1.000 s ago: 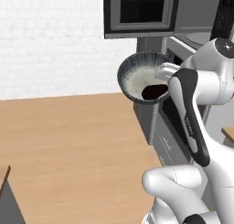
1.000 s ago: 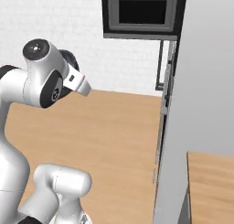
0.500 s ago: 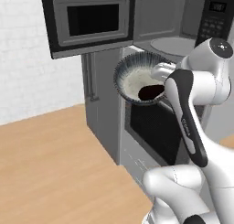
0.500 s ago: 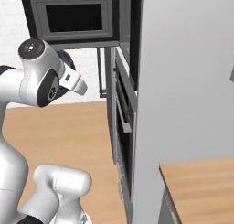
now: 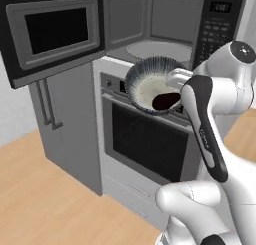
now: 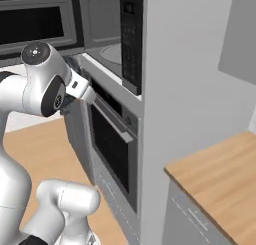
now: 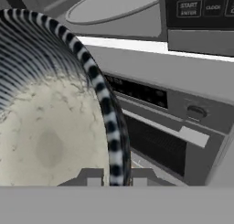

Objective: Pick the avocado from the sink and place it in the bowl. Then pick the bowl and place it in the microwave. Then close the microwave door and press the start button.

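The bowl [image 5: 150, 83], streaked dark outside and pale inside, hangs tilted in the air in front of the oven, just below the microwave [image 5: 150, 24] opening. The near-black avocado [image 5: 165, 101] lies inside it at its lower right. My gripper [image 5: 174, 85] is shut on the bowl's right rim. In the hand view the striped rim of the bowl [image 7: 108, 118] passes between the fingertips of the gripper [image 7: 116, 178]. The microwave door [image 5: 52, 33] stands swung open to the left. The grey cavity with its round turntable [image 5: 158, 50] is bare. The keypad strip [image 5: 215, 24] is on the right.
An oven [image 5: 145, 139] with a dark glass door, bar handle and knob [image 7: 196, 111] sits right under the microwave. Grey tall cabinets [image 5: 60, 124] stand to its left. A wooden counter [image 6: 220, 179] lies to the right, wooden floor [image 5: 40, 199] below.
The whole picture has shifted: the base has moved, so microwave and oven now stand close in front. The bowl stays held the same way at the arm.
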